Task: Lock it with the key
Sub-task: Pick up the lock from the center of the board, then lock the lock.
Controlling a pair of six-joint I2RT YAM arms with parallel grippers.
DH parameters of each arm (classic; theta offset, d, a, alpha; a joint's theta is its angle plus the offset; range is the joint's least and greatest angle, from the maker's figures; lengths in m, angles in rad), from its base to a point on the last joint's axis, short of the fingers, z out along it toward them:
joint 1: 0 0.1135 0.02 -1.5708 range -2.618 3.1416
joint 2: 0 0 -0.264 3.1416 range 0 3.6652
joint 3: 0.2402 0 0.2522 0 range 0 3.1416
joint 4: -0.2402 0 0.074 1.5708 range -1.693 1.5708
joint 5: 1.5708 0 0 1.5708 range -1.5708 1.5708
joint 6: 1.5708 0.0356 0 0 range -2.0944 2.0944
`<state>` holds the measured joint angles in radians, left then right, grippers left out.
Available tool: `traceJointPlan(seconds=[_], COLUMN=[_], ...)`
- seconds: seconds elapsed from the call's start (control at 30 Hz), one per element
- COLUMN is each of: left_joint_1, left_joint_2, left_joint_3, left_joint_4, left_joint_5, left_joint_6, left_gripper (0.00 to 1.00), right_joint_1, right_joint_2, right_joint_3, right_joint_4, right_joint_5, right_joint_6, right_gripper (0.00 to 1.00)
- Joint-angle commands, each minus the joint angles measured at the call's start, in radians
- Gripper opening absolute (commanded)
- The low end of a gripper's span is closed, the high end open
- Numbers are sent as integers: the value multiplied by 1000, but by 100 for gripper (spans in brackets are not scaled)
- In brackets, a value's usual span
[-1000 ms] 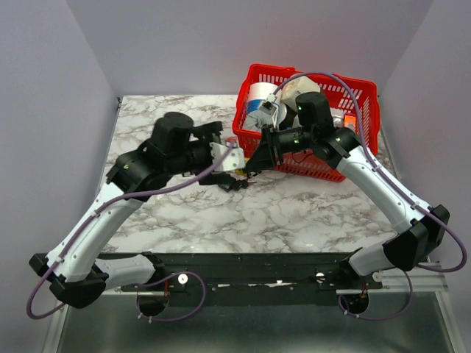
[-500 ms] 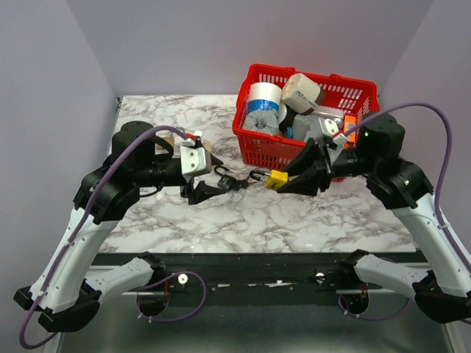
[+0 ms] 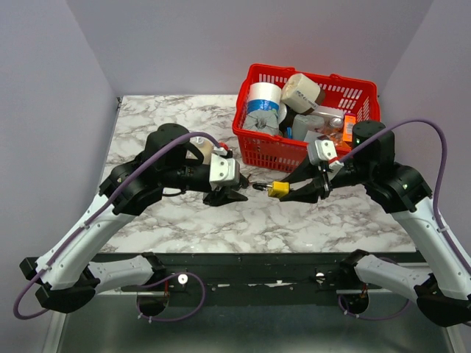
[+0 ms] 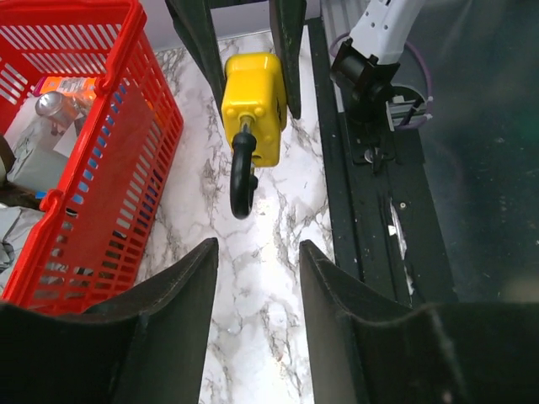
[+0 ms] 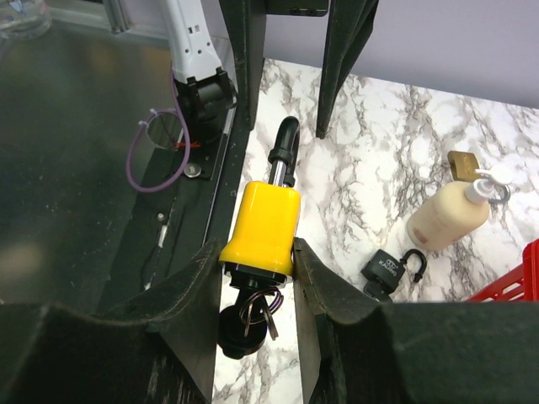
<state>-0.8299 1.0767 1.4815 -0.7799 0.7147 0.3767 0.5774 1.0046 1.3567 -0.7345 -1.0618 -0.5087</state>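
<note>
My right gripper (image 5: 257,246) is shut on the body of a yellow padlock (image 5: 264,223), held above the marble table (image 3: 221,220). A key (image 5: 244,324) with a black head and a key ring sits in the lock's bottom, just behind the jaws. The black shackle (image 4: 242,172) stands raised and points at my left gripper (image 4: 258,246), which is open, a short gap away, with nothing between its fingers. From above, the yellow padlock (image 3: 279,190) hangs between the left gripper (image 3: 239,195) and the right gripper (image 3: 283,191).
A red basket (image 3: 246,140) full of tape rolls and other items stands at the back right. On the table under the left arm lie a small black padlock (image 5: 389,271), a cream pump bottle (image 5: 446,215) and a brass padlock (image 5: 463,164).
My left gripper has swung right toward the padlock's shackle and its jaws have narrowed. My right gripper has brought the padlock slightly nearer the table's front.
</note>
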Motion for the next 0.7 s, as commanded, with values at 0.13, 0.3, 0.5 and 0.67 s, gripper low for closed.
traceJointPlan(seconds=[0.13, 0.3, 0.5, 0.67], left_joint_1=[-80, -92, -104, -106], left_joint_2=[26, 28, 38, 38], left_joint_3=[-10, -27, -26, -46], left_joint_4=[50, 50, 56, 83], left_joint_5=[-118, -132, -112, -93], left_joint_6=[56, 80, 51, 2], left_gripper=[49, 49, 40, 31], right_joint_1=[16, 19, 25, 33], right_joint_2=[-21, -23, -17, -20], right_joint_3=[-22, -33, -37, -39], right_joint_4=[-8, -5, 0, 4], right_joint_5=[-1, -1, 13, 29], right_joint_6=[-76, -79, -77, -76], right_gripper=[1, 1, 1, 1])
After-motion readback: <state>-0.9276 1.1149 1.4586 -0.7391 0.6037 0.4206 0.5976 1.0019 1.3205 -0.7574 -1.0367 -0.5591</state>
